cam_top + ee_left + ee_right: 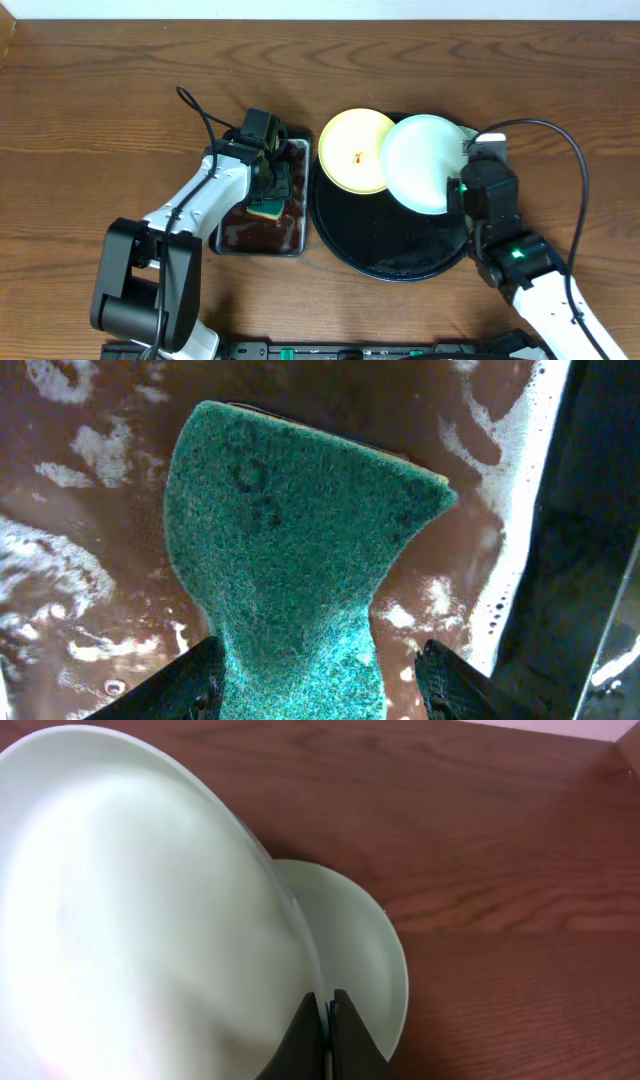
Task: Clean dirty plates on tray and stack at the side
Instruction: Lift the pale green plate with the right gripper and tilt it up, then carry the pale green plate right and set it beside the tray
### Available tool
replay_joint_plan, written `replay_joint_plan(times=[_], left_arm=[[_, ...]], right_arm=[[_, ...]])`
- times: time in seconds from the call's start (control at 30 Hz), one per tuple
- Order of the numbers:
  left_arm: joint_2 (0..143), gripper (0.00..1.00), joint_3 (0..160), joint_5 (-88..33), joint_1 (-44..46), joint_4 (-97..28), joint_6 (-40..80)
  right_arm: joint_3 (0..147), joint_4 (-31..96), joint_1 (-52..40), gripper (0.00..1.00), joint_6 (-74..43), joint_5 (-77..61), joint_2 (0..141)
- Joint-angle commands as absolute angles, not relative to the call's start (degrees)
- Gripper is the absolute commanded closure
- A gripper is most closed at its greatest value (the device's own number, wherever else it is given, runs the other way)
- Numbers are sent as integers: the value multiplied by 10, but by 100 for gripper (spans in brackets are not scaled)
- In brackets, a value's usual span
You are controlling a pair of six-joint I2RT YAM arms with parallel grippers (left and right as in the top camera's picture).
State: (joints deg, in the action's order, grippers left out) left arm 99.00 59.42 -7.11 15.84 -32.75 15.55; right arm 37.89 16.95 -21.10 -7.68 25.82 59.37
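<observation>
A pale mint-white plate [422,163] hangs tilted over the black tray [390,250], my right gripper [462,186] shut on its rim. In the right wrist view the fingers [345,1030] pinch that plate [130,920], and a second mint-white plate [375,960] lies on the table behind it. A pale yellow plate [355,150] with a red-orange smear rests on the tray's upper left. My left gripper [318,682] is open over a green sponge [290,550] lying in brown liquid. The left finger touches the sponge and the right finger stands apart.
A rectangular black pan [232,242] of brown soapy liquid [80,540] sits just left of the tray, with the left gripper [270,180] and the sponge [267,211] in it. Bare wooden table [100,110] surrounds both.
</observation>
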Motion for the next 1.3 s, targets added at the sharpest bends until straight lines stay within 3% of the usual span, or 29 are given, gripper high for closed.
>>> replay_joint_plan(times=[0.0, 0.07, 0.13, 0.23, 0.27, 0.3, 0.67, 0.7, 0.77, 0.8, 0.87, 1.1, 1.27], left_arm=[[996, 38, 581, -64, 156, -327, 150], [1002, 39, 574, -64, 156, -320, 150], [1010, 47, 568, -64, 156, -314, 150], [1023, 73, 560, -64, 156, -308, 150], [1027, 89, 559, -64, 156, -308, 150], [1029, 92, 559, -64, 156, -308, 150], [971, 93, 579, -58, 156, -315, 150], [965, 89, 579, -58, 156, -316, 150], [958, 56, 578, -58, 156, -319, 150], [958, 48, 578, -58, 156, -320, 150], [961, 43, 575, -58, 156, -321, 150], [982, 45, 556, -58, 156, -314, 151], [1000, 71, 555, -58, 156, -312, 150]], right_arm=[[386, 172, -193, 99, -92, 222, 577], [386, 175, -188, 99, -92, 217, 576], [386, 178, -187, 99, -92, 215, 576], [386, 187, -187, 99, -92, 216, 576], [386, 190, -187, 99, -92, 216, 576], [386, 192, -187, 99, -92, 216, 576], [386, 194, -184, 99, -89, 218, 576], [386, 192, -183, 99, -89, 222, 576], [386, 185, -177, 99, -87, 225, 576], [386, 180, -175, 99, -87, 225, 576], [386, 171, -170, 99, -87, 225, 576], [386, 164, -123, 99, -158, 221, 576], [386, 166, -36, 99, -196, 131, 576]])
